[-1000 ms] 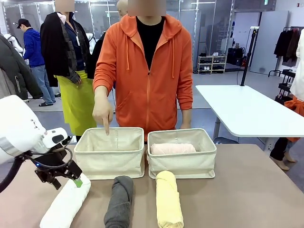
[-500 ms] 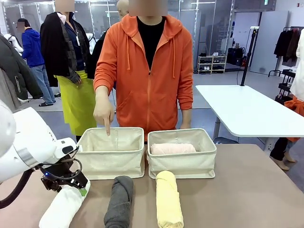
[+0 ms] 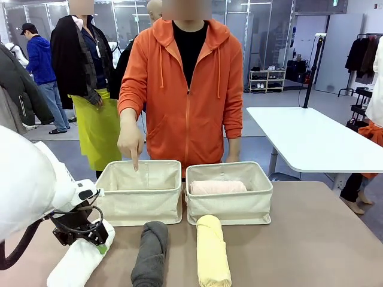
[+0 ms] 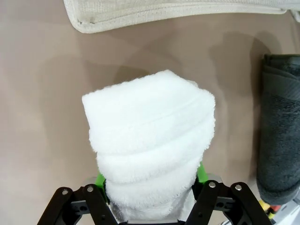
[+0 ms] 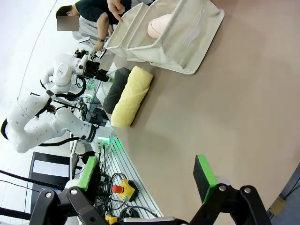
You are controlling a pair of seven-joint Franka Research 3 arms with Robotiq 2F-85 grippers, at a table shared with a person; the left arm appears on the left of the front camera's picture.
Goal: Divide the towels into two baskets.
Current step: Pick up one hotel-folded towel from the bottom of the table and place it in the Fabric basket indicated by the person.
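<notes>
The white towel [image 3: 78, 263] lies at the table's front left, and my left gripper [image 3: 90, 236] is shut on its far end. In the left wrist view the roll [image 4: 150, 140] is squeezed between the green pads of the left gripper [image 4: 150, 180]. The dark grey towel [image 3: 149, 254] and the pale yellow towel [image 3: 212, 251] lie side by side in front of the two cream baskets. The pink towel [image 3: 217, 187] rests in the right basket [image 3: 230, 209]. The left basket [image 3: 137, 206] holds nothing visible. My right gripper [image 5: 146, 172] hangs open over bare table.
A person in an orange hoodie stands behind the baskets, one hand [image 3: 130, 143] pointing a finger down into the left basket. The brown table [image 3: 311, 239] is bare to the right. Cables and an emergency stop button [image 5: 124, 190] lie past the table's near edge.
My left gripper has come down and toward the front over the white towel's far end, and its fingers have closed on it. The person's pointing hand has stayed still.
</notes>
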